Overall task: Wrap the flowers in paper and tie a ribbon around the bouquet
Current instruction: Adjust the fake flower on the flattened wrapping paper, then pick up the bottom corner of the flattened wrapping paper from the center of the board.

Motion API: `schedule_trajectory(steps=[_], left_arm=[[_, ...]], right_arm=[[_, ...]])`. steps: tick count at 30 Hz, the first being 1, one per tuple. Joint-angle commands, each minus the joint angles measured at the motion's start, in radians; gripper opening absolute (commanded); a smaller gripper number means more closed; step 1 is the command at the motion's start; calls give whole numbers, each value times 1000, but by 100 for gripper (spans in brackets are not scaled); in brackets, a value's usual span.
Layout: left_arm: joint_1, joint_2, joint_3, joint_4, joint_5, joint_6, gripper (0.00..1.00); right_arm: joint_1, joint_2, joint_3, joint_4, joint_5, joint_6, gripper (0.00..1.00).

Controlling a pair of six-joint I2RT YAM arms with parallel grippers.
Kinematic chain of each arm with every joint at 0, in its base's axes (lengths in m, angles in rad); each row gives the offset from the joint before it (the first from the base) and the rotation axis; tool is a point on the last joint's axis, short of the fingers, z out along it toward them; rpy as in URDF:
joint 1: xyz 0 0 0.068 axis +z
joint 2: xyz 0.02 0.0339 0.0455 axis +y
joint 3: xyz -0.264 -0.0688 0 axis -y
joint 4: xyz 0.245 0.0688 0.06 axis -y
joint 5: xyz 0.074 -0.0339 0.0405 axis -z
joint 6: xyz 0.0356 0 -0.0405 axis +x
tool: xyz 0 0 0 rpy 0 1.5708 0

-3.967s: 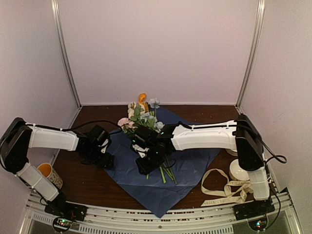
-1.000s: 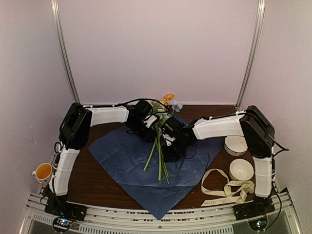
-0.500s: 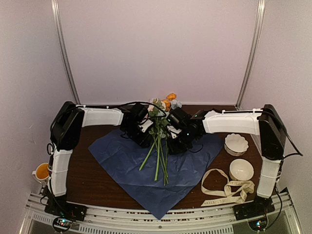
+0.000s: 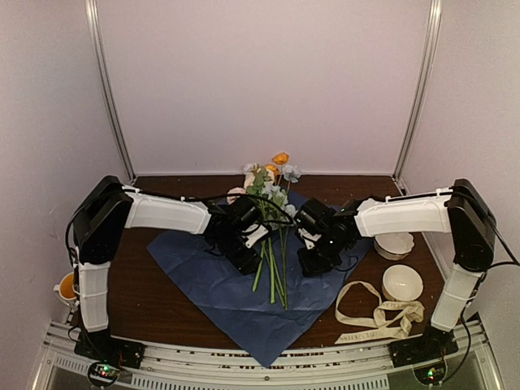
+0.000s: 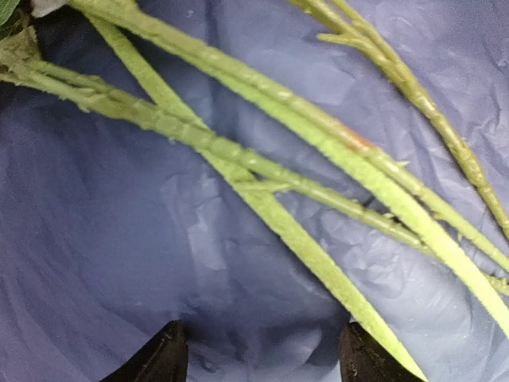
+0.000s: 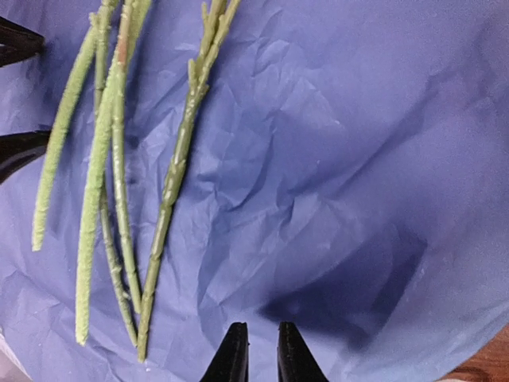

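The flowers [image 4: 268, 180] lie on the blue paper [image 4: 195, 258], blooms toward the back wall and green stems [image 4: 275, 280] pointing at the near edge. My left gripper [image 4: 247, 253] rests just left of the stems. In the left wrist view it [image 5: 265, 362] is open, with only paper [image 5: 119, 239] between its fingers and the stems [image 5: 262, 171] lying ahead of them. My right gripper [image 4: 314, 262] sits to the right of the stems, over the paper [image 6: 342, 159]. Its fingertips [image 6: 235, 350] stand a narrow gap apart, holding nothing. The cream ribbon [image 4: 370, 320] lies loose at the near right.
Two white bowls [image 4: 401, 282] [image 4: 396, 242] stand on the right, beside the ribbon. An orange-filled cup [image 4: 67, 286] is off the table's left edge. Bare brown table [image 4: 150, 305] shows round the paper. White walls close in three sides.
Both grippers have moved to the right and the flowers have shifted with them. The right gripper has drawn off to the right of the stems, its jaws parting slightly.
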Motion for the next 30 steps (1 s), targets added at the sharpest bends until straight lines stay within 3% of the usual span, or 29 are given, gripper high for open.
schedule_trajectory(steps=[1,6,11,14,18,24,30], left_arm=[[-16,-37,-20,31,2,-27,69],[-17,-129,-76,46,-22,-12,72],[-17,-302,-206,126,-33,10,82],[-16,-401,-282,188,-42,11,86],[-15,-493,-353,233,-86,-5,89],[-16,-572,-425,254,-104,-7,90],[-16,-644,-491,310,-145,-17,90]], right_arm=[[-1,-112,-17,36,13,8,16],[73,-218,-34,8,50,-144,17],[363,-428,-161,142,246,-583,38],[476,-490,-281,233,180,-856,45],[559,-494,-372,268,127,-1090,45],[634,-406,-404,261,158,-1220,49],[639,-322,-426,464,242,-1227,49]])
